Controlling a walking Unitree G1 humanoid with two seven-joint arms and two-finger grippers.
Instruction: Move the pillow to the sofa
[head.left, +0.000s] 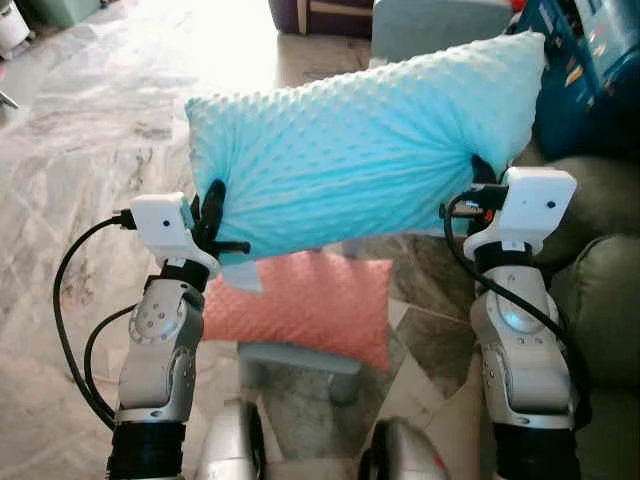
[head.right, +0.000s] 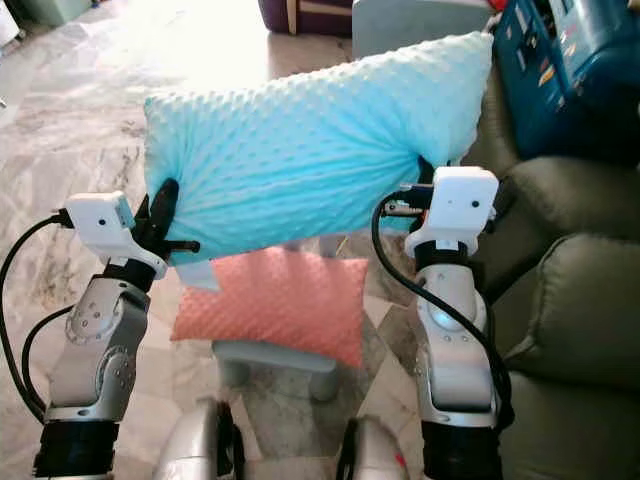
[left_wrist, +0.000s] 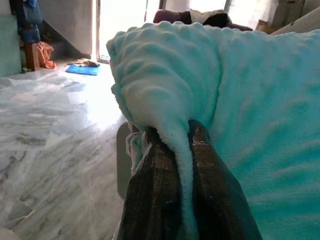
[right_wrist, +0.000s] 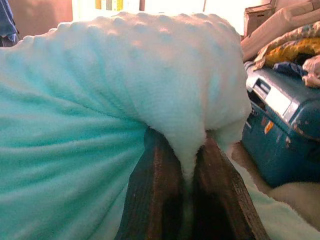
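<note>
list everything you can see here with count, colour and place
turquoise pillow: one, light turquoise with a dotted texture, held up in the air between both grippers
pink pillow: one, salmon pink, lying on the small stool below the held pillow
stool: one, grey, on the floor under the pink pillow
sofa: one, dark olive green, to the robot's right
blue case: one, blue, behind the sofa
floor: grey marble tiles
left gripper: one, black jaws shut on the turquoise pillow's left end
right gripper: one, black jaws shut on its right end
</note>
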